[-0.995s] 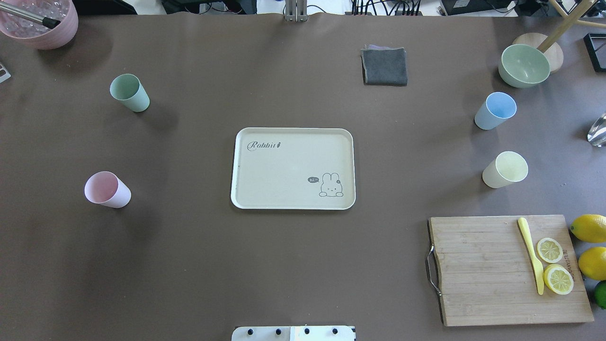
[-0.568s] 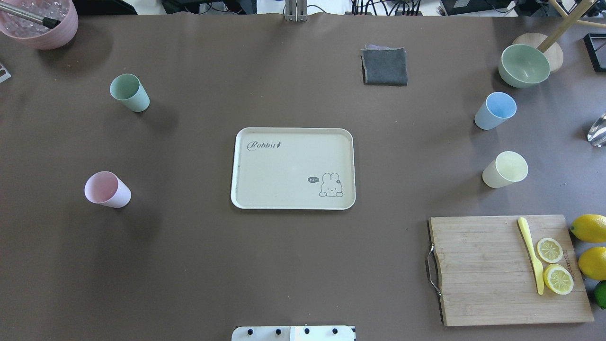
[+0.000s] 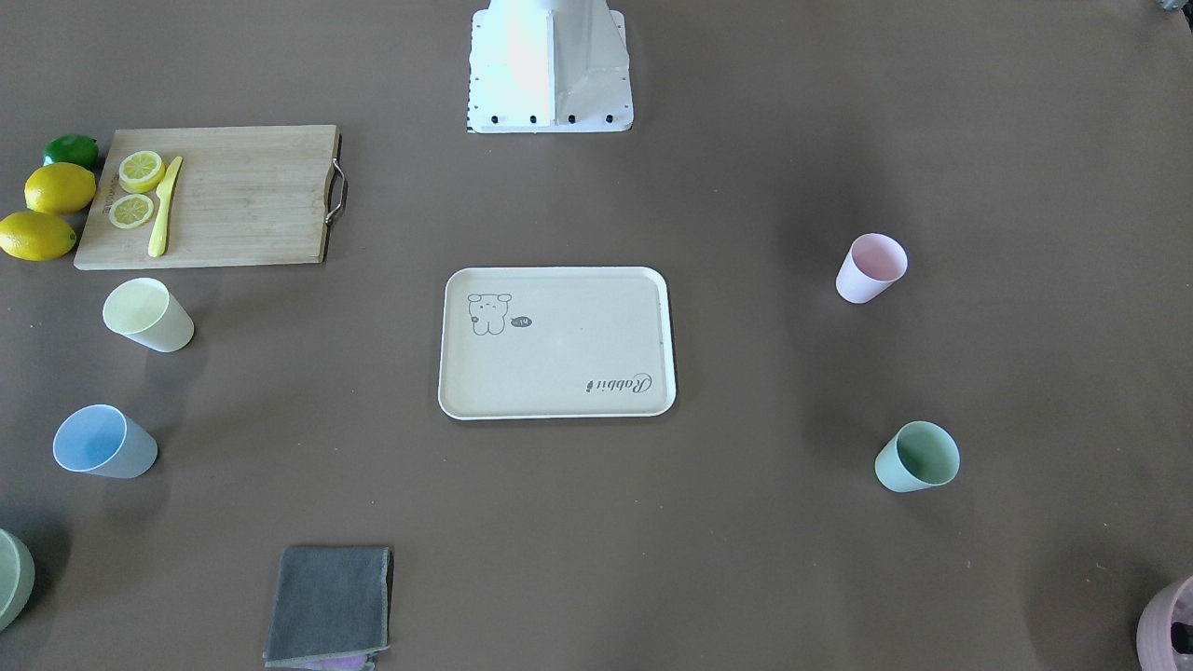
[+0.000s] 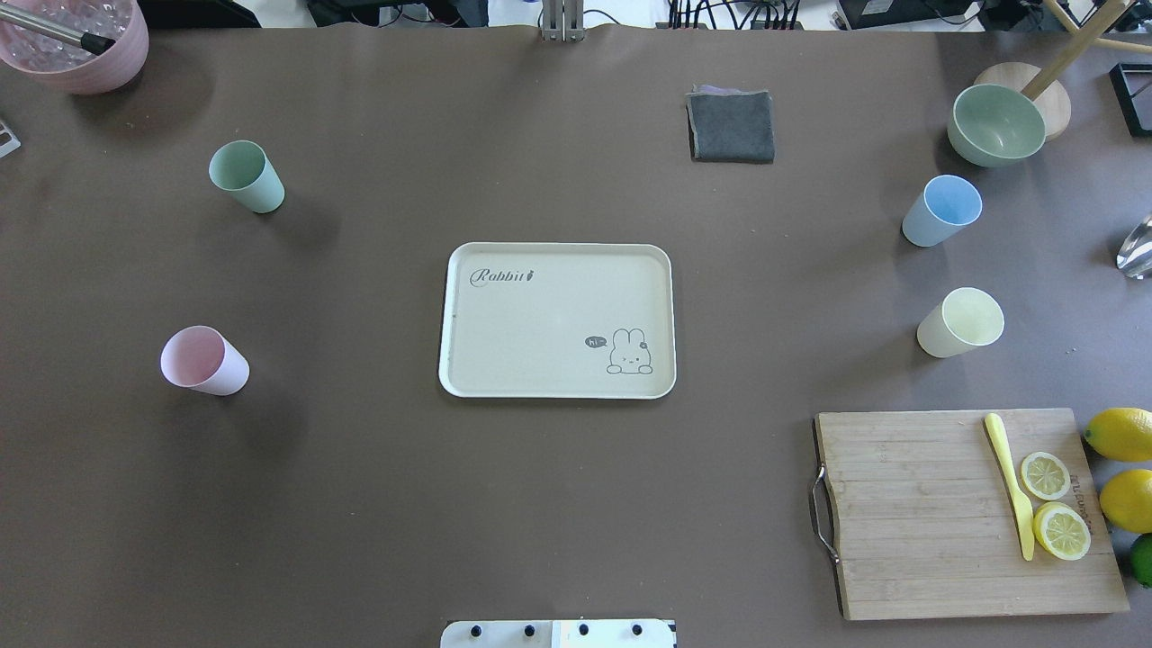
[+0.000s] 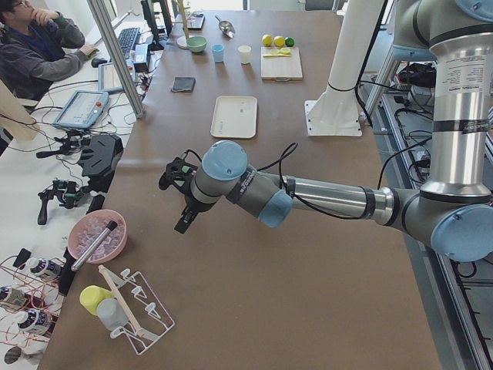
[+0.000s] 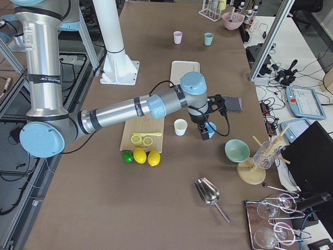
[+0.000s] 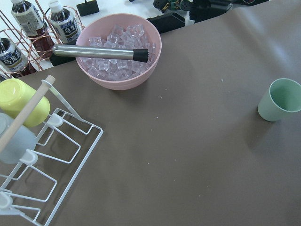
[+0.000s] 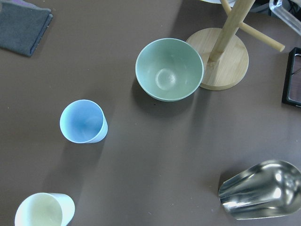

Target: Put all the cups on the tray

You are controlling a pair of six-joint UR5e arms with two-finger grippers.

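Note:
The cream "Rabbit" tray (image 4: 540, 333) lies bare at the table's middle, also in the front view (image 3: 559, 373). Several cups stand upright on the table around it. The green cup (image 4: 246, 175) and the pink cup (image 4: 202, 360) are on the left. The blue cup (image 4: 942, 210) and the pale yellow cup (image 4: 961, 322) are on the right. My left gripper (image 5: 181, 220) hangs above the table's left end, beyond the green cup (image 7: 280, 100). My right gripper (image 6: 204, 134) hovers over the table's right end, beyond the blue cup (image 8: 83, 121). Both are open.
A wooden cutting board (image 4: 909, 522) with lemon slices and a yellow knife lies front right, whole lemons (image 4: 1120, 434) beside it. A green bowl (image 4: 996, 124), a grey cloth (image 4: 731, 126) and a metal scoop (image 8: 261, 188) lie at the back right. A pink ice bowl (image 7: 117, 49) and a wire rack (image 7: 42, 155) stand far left.

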